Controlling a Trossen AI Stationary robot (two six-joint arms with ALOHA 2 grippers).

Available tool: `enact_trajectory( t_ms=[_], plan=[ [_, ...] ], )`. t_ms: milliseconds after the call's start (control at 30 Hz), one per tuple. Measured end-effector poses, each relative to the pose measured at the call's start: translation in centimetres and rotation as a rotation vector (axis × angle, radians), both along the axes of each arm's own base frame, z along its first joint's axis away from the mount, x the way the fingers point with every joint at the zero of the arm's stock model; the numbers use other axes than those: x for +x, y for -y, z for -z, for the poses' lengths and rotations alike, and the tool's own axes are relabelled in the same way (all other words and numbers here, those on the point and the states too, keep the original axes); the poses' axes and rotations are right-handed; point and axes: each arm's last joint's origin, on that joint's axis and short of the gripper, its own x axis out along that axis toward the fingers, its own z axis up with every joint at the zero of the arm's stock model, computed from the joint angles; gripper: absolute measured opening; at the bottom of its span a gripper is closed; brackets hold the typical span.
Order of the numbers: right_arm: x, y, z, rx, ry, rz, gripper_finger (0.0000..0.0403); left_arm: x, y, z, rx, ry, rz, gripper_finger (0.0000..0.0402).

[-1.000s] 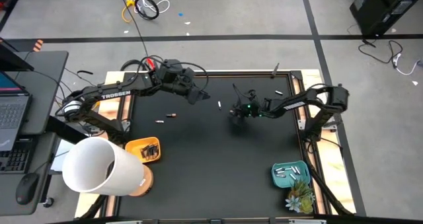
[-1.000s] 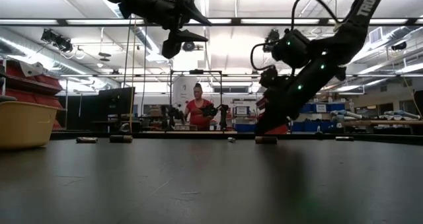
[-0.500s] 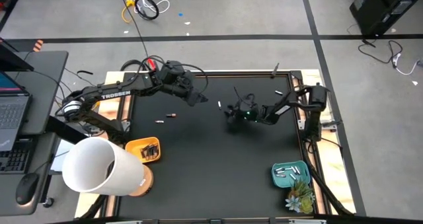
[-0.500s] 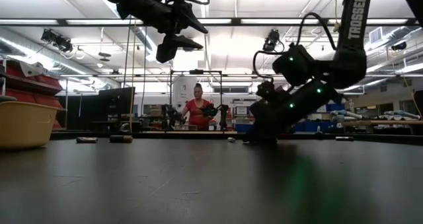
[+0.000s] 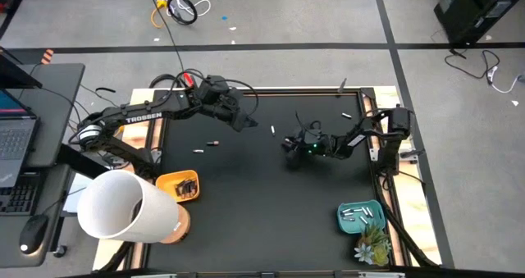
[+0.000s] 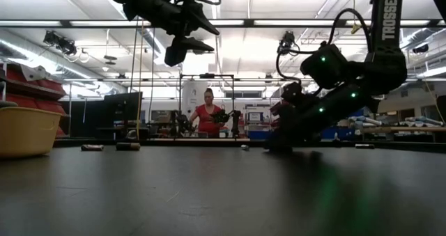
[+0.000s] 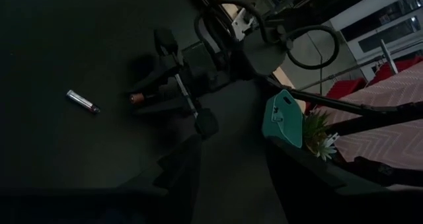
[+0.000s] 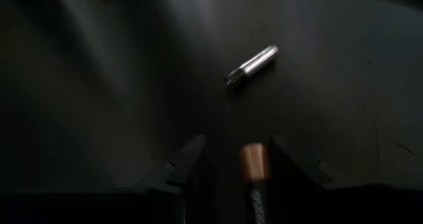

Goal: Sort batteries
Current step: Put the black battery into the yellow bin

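Note:
A dark battery with a copper end (image 8: 253, 163) lies on the black mat between the fingers of my right gripper (image 8: 231, 168), which stands low at the mat (image 5: 287, 144) with its jaws open. A gap shows between the battery and one finger. A silver battery (image 8: 252, 63) lies just ahead of it (image 5: 273, 129). My left gripper (image 7: 231, 184) hangs open, raised over the middle of the mat (image 5: 239, 120). Two more batteries (image 5: 213, 142) (image 5: 198, 151) lie on the mat to the left. My right gripper's fingers lie along the copper-ended battery, slanting down at it from the table's right. The battery rests on the mat close beside one finger (image 8: 291, 168). I cannot tell whether that finger touches it.
An orange tray (image 5: 168, 180) with dark batteries sits near left. A teal tray (image 5: 376, 208) with silver ones sits near right beside a small plant (image 5: 371, 245). A big white cylinder (image 5: 123, 206) stands at the near left corner. A person stands in the room beyond.
My right gripper has sunk to the mat and tipped, and its arm has folded lower, so that the copper-ended battery now lies between its fingers. The batteries have kept their places.

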Motion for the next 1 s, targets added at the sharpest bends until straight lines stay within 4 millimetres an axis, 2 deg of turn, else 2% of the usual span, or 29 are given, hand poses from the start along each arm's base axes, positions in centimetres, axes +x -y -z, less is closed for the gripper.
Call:
enact_trajectory(
  t_ms=[567,700,833,1000],
  plan=[
    [-0.40,-0.49,0.16,-0.017,-0.112,-0.061,0.0135,0.00,0.05,-0.02,-0.016,0.004,0.015,0.0186],
    [-0.41,-0.92,0.26,-0.020,-0.128,-0.054,0.0109,-0.01,0.04,-0.02,-0.016,0.004,0.015,0.0186],
    [-0.58,-0.85,0.40,0.020,-0.142,-0.017,0.0035,-0.01,0.04,-0.02,-0.016,0.004,0.015,0.0186],
    [-0.65,-0.68,0.45,0.023,-0.148,-0.005,0.0033,-0.01,0.04,-0.01,-0.016,0.004,0.015,0.0186]
  ],
)
